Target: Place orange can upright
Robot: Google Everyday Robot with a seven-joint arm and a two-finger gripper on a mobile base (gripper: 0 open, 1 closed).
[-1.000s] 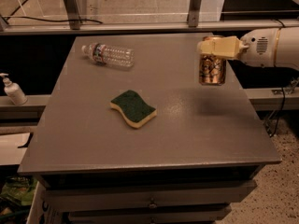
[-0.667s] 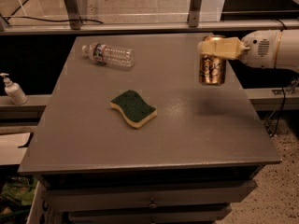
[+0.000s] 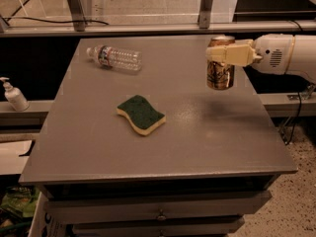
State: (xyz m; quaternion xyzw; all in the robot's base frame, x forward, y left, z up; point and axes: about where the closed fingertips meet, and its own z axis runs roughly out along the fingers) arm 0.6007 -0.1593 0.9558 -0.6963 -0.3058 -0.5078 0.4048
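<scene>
**Hardly any shift: can upright in pincer, far right of counter**

Barely anything moves vs 1 s ago: can (image 3: 220,75) and pincer (image 3: 228,53) sit approx where they were. Arm (image 3: 282,56) reaches in from the right, approx level. Cream pincer is clamped across the can's upper part. Can stands upright, silver top showing behind the fingers, base low over the counter (image 3: 197,147) near its far right edge; can't tell if it touches. Bottle (image 3: 116,58) lies on its side, far left. Sponge (image 3: 140,114), green side up, lies mid-counter, well apart from both.
</scene>
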